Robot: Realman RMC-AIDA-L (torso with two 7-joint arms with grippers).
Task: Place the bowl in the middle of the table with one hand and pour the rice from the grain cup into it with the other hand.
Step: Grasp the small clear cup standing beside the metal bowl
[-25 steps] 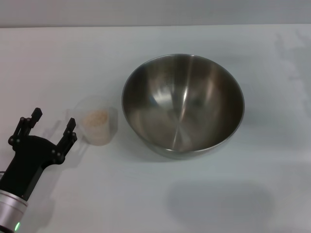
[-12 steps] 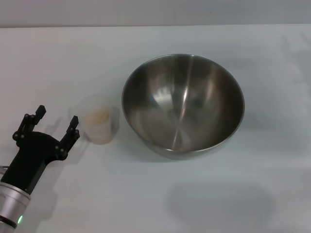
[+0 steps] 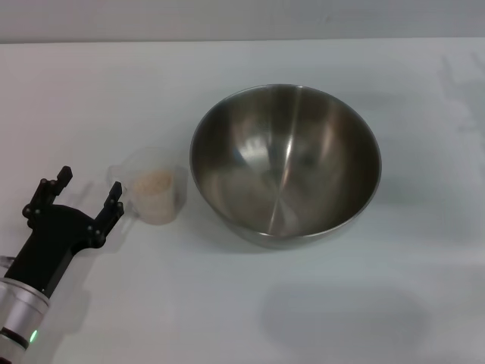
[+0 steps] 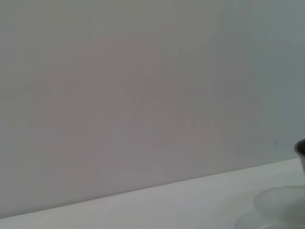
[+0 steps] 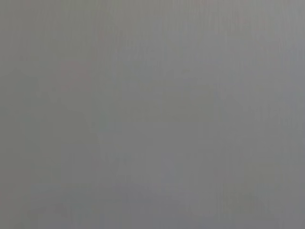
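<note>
bench [image 3: 91,98]: plain white matte top, filling almost the whole head view, with a pale wall strip along its far edge.

bowl [image 3: 285,163]: large stainless-steel mixing bowl, upright, shiny brushed inside, no contents visible. it stands a little right of the bench's centre line, roughly mid-depth. judged as already placed; nothing touches it.

grain cup [image 3: 155,193]: small clear frosted plastic cup, upright, just left of the bowl with a narrow gap between them. a small tab, probably its handle, juts from the rim on the left side, toward the arm. the cup's rim also shows at one edge of the left wrist view [image 4: 281,202], beside a dark sliver of the bowl.

rice [image 3: 152,182]: pale beige grains inside the cup, none seen on the bench or in the bowl.

left tool [image 3: 85,196]: black two-finger tool on a silver and white arm, at the near left of the bench. its fingers are spread wide and hold nothing. the right-hand fingertip [image 3: 115,189] sits just beside the cup's left side; contact cannot be confirmed.

right tool: not seen in the head view; its wrist camera shows only flat grey.

step in hand, by judgement: the approach to the cup, ahead of the pour. the next move calls for carrying the spread fingers further right until the cup or its handle lies between them, closing firmly without tipping the light cup, then lifting it over the bowl's rim and tilting.
</note>
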